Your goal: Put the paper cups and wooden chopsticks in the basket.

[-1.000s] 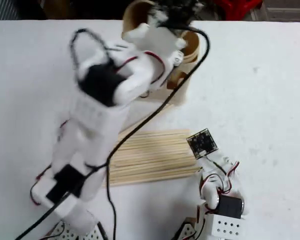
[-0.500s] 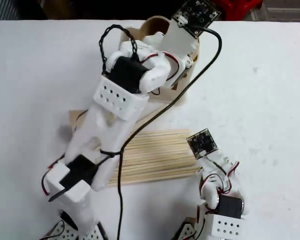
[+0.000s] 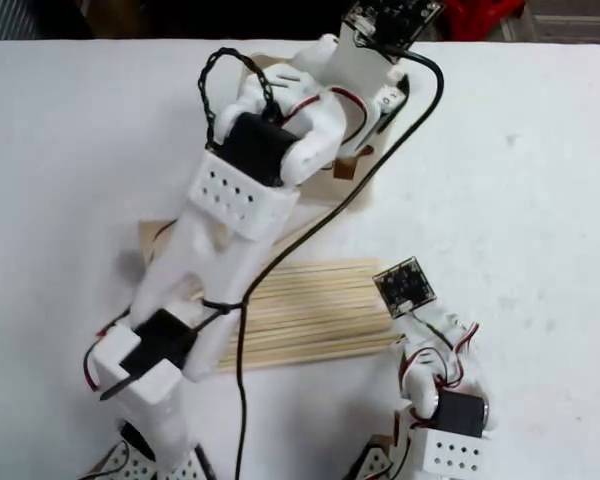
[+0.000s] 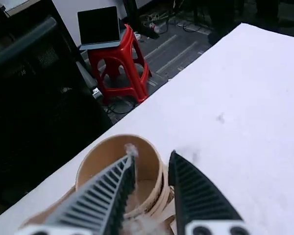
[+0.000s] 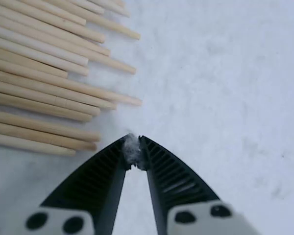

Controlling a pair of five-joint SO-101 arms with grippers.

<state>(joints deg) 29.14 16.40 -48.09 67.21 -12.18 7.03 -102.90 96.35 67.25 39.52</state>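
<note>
Half open, the left gripper (image 4: 152, 154) straddled the rim of a tan paper cup (image 4: 105, 159) beyond the pale wooden chopsticks (image 3: 315, 312), beside which the right gripper (image 5: 134, 147) lay closed. The cup seemed light and crushable, best held at the rim

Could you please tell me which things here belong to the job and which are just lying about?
Job: cup, chopsticks, basket.
Lying about: stool, laptop.
</note>
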